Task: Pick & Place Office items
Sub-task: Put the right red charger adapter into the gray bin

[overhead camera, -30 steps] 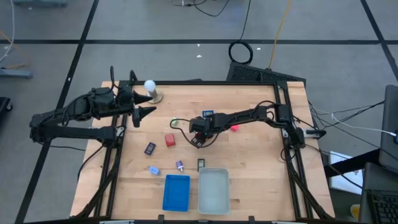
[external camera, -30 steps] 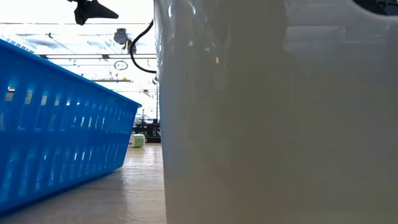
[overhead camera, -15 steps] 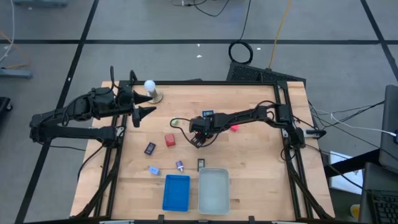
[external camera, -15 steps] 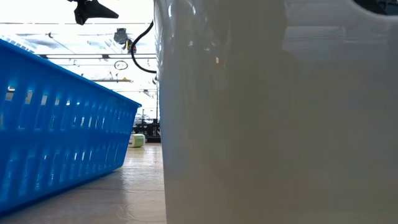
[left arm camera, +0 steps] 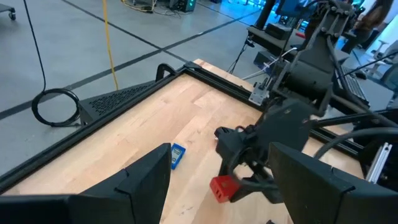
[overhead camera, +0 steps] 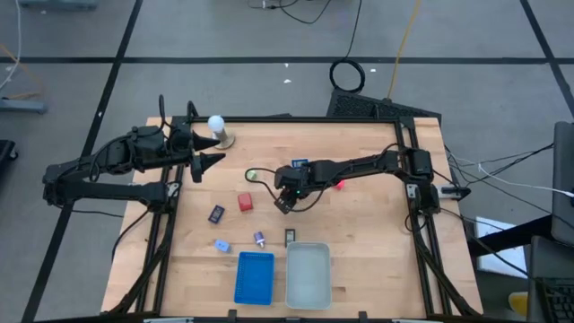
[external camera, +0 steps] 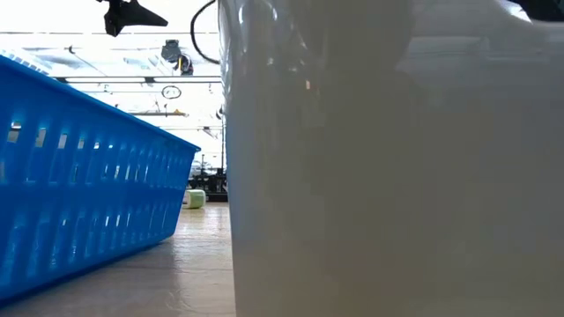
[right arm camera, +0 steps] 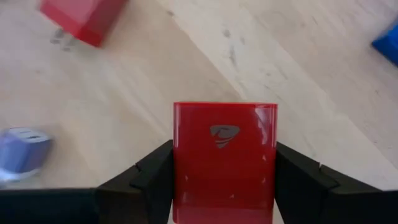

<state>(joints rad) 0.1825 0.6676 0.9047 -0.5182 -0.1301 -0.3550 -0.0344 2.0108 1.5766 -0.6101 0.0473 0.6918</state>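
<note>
My right gripper (overhead camera: 282, 202) reaches to the table's middle and is shut on a red block (right arm camera: 225, 143) with a small embossed logo. My left gripper (overhead camera: 208, 163) hangs open above the table's far left and touches nothing. On the wood lie another red block (overhead camera: 245, 203), a black item (overhead camera: 216, 214), a light blue one (overhead camera: 221, 245), a purple-topped one (overhead camera: 259, 239), a second black one (overhead camera: 291, 237), a green one (overhead camera: 252, 175) and a red one (overhead camera: 339, 185) partly behind my right arm. My right gripper pinches the red block by its two opposite side faces (right arm camera: 183, 165), one finger (right arm camera: 149, 174) on each side. The fingers slant down from the table's right. The block's logo face and free end stick out past the fingertips, and the block is held off the wood.
A blue tray (overhead camera: 254, 276) and a pale grey tray (overhead camera: 308, 274) stand side by side at the near edge and fill the low view. A white ball on a round base (overhead camera: 216, 126) stands at the far left corner. A small blue item (overhead camera: 300, 164) lies beside my right arm.
My right arm has risen a little with the red block; its cable sits higher in the low view. My left arm has kept still.
</note>
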